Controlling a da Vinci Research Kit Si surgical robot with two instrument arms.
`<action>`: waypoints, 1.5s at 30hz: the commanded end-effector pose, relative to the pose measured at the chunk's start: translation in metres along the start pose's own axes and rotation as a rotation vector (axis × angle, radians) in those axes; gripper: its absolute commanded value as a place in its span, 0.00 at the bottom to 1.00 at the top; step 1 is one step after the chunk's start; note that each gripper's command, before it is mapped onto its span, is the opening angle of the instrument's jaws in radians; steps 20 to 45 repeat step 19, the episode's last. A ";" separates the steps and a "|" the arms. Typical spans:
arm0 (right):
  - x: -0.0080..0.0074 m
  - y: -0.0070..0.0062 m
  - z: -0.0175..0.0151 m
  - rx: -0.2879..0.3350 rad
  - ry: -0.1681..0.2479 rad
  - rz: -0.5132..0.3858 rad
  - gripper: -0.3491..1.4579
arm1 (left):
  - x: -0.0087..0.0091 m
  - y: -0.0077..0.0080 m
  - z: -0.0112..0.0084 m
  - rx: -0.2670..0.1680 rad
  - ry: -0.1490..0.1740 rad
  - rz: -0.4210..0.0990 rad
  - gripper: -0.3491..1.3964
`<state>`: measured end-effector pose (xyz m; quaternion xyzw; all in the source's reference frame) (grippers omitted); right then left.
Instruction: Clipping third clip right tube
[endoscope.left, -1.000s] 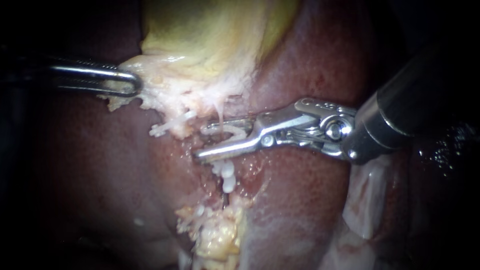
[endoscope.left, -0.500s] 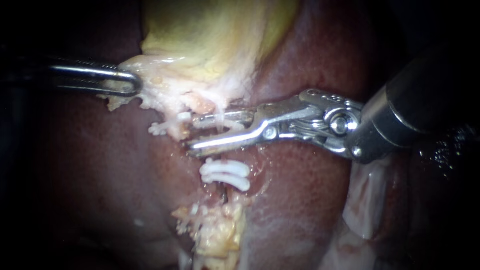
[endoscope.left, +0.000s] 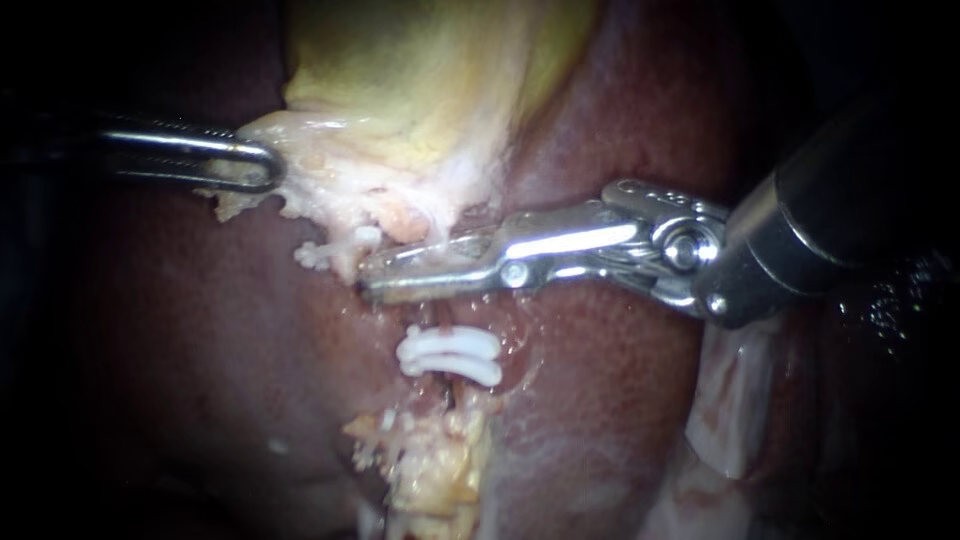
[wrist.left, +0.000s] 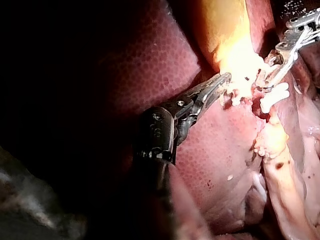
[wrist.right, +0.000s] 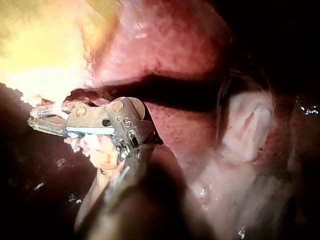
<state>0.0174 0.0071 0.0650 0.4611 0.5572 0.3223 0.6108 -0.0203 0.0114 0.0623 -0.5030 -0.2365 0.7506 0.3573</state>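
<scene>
Dark red-brown on the liver (endoscope.left: 200, 330), with a fine honeycomb mottle in the left wrist view. Yellow-green on the gallbladder (endoscope.left: 420, 80), paling to cream-white at its ragged lower edge. Whitish on the tube (endoscope.left: 438, 222). Plain white on the ribbed clips (endoscope.left: 450, 355). Creamy yellow on the fat (endoscope.left: 430, 470) below them. Bright silver on the tips of the left instrument (endoscope.left: 265, 165) and right instrument (endoscope.left: 375, 280), dark grey on the right shaft.

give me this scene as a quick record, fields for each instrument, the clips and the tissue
left instrument: jaws shut on the pale edge of the gallbladder
right instrument: jaws shut on the tube, just above the clips
clips: white, stacked across the tube below the right jaws
liver: dark red, lying on both sides of the tube
</scene>
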 end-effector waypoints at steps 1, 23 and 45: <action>-0.0001 0.0000 0.0001 0.000 0.001 0.004 0.00 | 0.0000 0.0000 0.0000 0.000 0.000 0.000 0.00; -0.0008 0.0006 0.0000 -0.008 0.004 0.010 0.00 | 0.0000 0.0000 0.0000 0.000 0.000 0.000 0.00; -0.0008 0.0006 0.0000 -0.008 0.004 0.010 0.00 | 0.0000 0.0000 0.0000 0.000 0.000 0.000 0.00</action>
